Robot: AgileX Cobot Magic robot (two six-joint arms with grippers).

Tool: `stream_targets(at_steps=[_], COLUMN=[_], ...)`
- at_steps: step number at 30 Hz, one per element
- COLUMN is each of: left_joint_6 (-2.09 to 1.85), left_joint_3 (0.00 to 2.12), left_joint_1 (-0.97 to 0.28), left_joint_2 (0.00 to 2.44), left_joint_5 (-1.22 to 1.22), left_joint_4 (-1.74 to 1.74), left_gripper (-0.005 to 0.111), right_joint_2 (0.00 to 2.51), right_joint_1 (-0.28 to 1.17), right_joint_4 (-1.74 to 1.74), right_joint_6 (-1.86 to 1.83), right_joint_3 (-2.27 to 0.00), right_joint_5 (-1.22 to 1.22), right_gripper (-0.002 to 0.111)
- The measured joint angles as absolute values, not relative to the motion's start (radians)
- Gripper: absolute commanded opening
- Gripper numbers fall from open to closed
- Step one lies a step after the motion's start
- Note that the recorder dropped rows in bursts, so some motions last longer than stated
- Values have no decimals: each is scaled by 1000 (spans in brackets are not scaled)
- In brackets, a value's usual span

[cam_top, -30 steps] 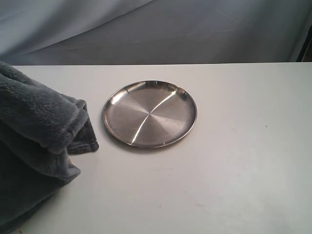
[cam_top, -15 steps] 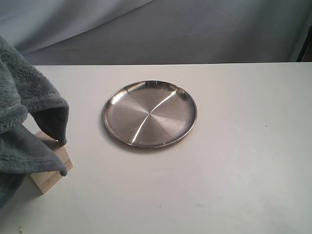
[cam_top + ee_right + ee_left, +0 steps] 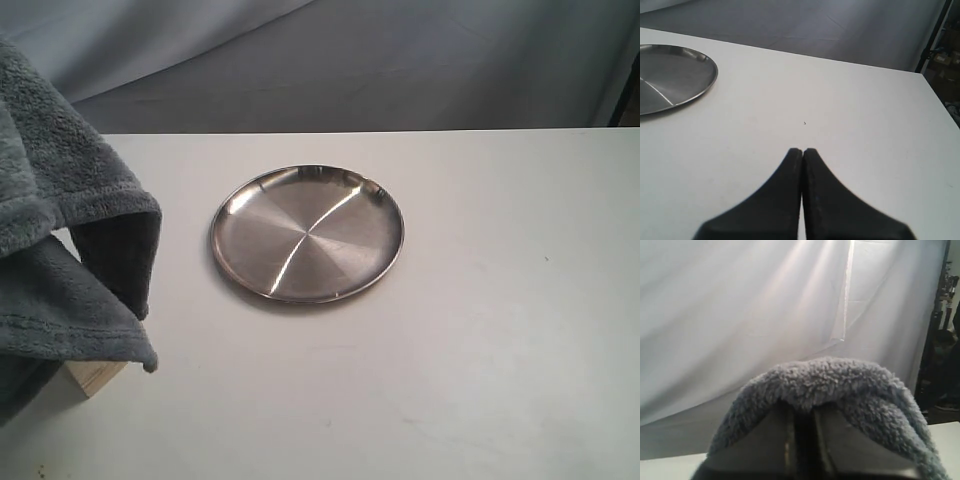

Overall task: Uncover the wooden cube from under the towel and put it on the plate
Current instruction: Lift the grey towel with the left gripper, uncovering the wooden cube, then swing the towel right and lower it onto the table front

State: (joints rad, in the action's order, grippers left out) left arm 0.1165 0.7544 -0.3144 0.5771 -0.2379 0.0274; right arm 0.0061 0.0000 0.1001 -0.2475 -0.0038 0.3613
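The dark grey towel (image 3: 60,250) hangs lifted at the far left of the exterior view, its folds draping down over the table edge area. A corner of the pale wooden cube (image 3: 95,377) peeks out below the towel's lower hem. The steel plate (image 3: 307,233) lies bare in the middle of the table, also visible as the plate (image 3: 670,75) in the right wrist view. My left gripper (image 3: 802,412) is shut on a fold of the towel (image 3: 825,382), which bulges over its fingertips. My right gripper (image 3: 802,151) is shut with nothing in it, over bare table right of the plate.
The white table (image 3: 480,330) stretches right and front of the plate. A grey-white backdrop cloth (image 3: 350,60) hangs behind the table. Dark stands (image 3: 940,340) rise off the table's far side in the left wrist view.
The towel has been raised off the table at the left, uncovering the cube; in the last half second its folds swung back down and hide most of the cube again.
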Motion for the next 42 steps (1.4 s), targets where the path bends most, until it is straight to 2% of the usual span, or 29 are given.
stream_targets(at_steps=[3, 7, 11, 18, 27, 29, 35, 42], left_joint_6=[-125, -754, -1008, -1161, -1503, -1545, -1644, -1635], left_joint_3=[754, 754, 754, 729, 539, 484, 383, 339], left_joint_1=[-314, -314, -314, -314, -319, -368, -634, -694], left_joint_2=[577, 613, 683, 854, 1013, 1023, 1023, 1111], left_joint_5=[-295, -494, -639, -722, -702, -654, -322, -157], left_joint_4=[-264, -944, -1233, -1380, -1484, -1496, -1593, -1645], left_gripper=[0, 0, 0, 0, 0, 0, 0, 0], right_joint_2=[6, 6, 6, 6, 6, 6, 6, 6], right_joint_1=[0, 0, 0, 0, 0, 0, 0, 0], right_joint_4=[100, 100, 100, 100, 100, 100, 100, 100], right_joint_6=[-247, -247, -247, -247, -247, -247, -247, -247], right_joint_3=[-4, -4, -4, -4, -4, -4, -4, -4], right_joint_5=[361, 361, 361, 361, 361, 361, 361, 361], right_gripper=[0, 0, 0, 0, 0, 0, 0, 0])
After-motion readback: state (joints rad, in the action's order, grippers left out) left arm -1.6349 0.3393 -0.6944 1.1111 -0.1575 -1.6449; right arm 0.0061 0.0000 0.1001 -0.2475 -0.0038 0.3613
